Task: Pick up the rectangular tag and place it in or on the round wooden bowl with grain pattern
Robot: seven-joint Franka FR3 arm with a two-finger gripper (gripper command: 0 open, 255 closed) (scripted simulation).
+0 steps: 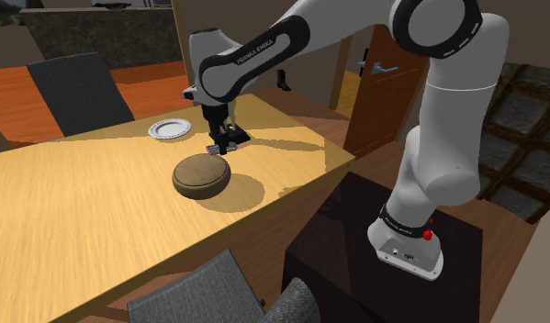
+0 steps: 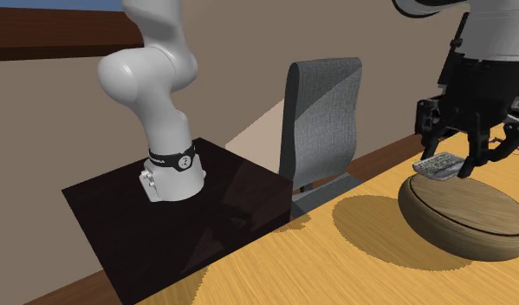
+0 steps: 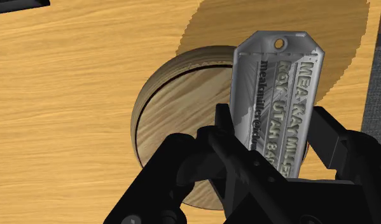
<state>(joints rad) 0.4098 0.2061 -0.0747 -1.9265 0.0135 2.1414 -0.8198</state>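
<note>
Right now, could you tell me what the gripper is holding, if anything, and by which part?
The gripper holds the grey rectangular tag, clasped across its long edges at the end away from its hole.

tag [image 3: 278,89]: one
bowl [image 1: 201,176]: one
plate [image 1: 169,129]: one
chairs: two, a far chair [image 1: 75,92] and a near chair [image 1: 218,294]
bench [image 1: 80,220]: one
robot arm [image 1: 447,110]: one
claw [image 3: 273,124]: one
stand [image 1: 337,239]: one

bowl [image 1: 201,175] on tbl [image 1: 71,211] | plate [image 1: 169,129] on tbl bhd bowl, apart | tag [image 3: 278,95] in gripper [image 1: 223,145], abv bowl's edge
</note>
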